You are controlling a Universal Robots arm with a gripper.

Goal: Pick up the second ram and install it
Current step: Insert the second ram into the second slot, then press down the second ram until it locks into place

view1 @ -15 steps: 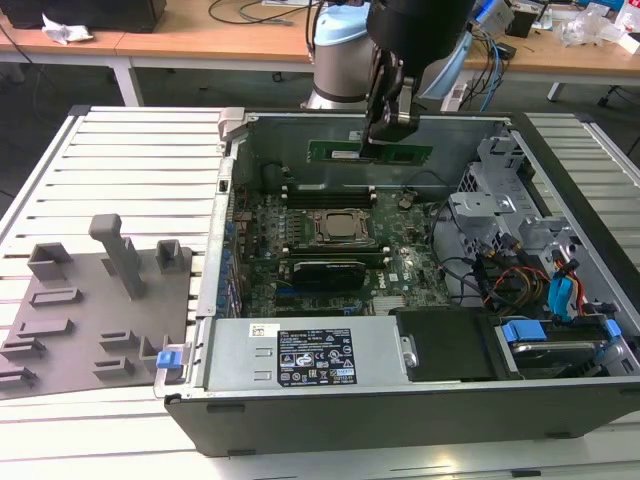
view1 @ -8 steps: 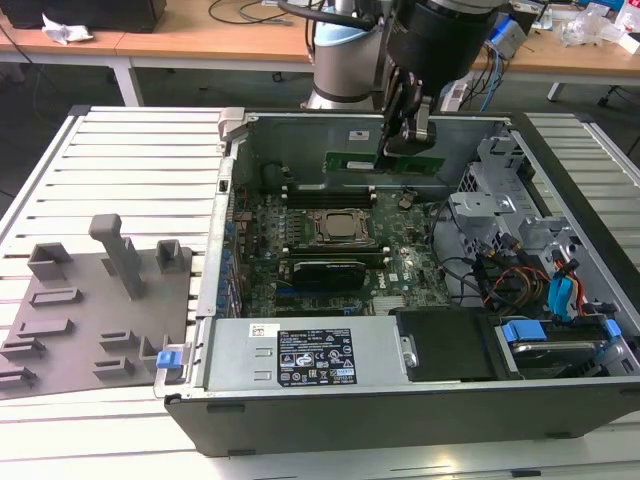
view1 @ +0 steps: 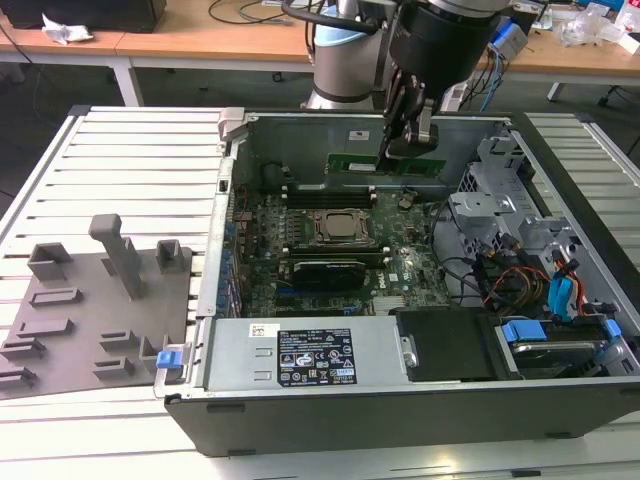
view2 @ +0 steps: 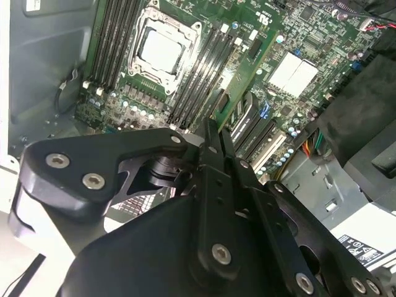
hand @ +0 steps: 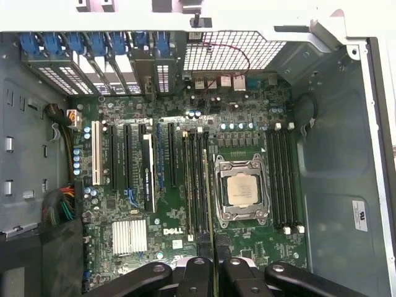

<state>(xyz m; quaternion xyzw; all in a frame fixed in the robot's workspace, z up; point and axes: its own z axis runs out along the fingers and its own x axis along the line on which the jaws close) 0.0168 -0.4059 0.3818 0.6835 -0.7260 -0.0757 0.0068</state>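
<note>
Though held clear of the bench (view1: 120, 150) and well above the board, not yet seated: second ram (view1: 372, 165) carried level, with the jaws of the gripper (view1: 408, 148) pinched shut on its upper edge, over the far side of the open computer case (view1: 400, 400). Judged as the carry-and-align step, with the pick-up done. In the first wrist view, seen edge-on, running roughly parallel to the memory slots (hand: 197, 185) beside the processor socket (hand: 242, 189). Probably calls for squaring up over a free slot, matching the notch, then pressing down evenly. Wrist pointed down, arm reaching in from behind the case.
</note>
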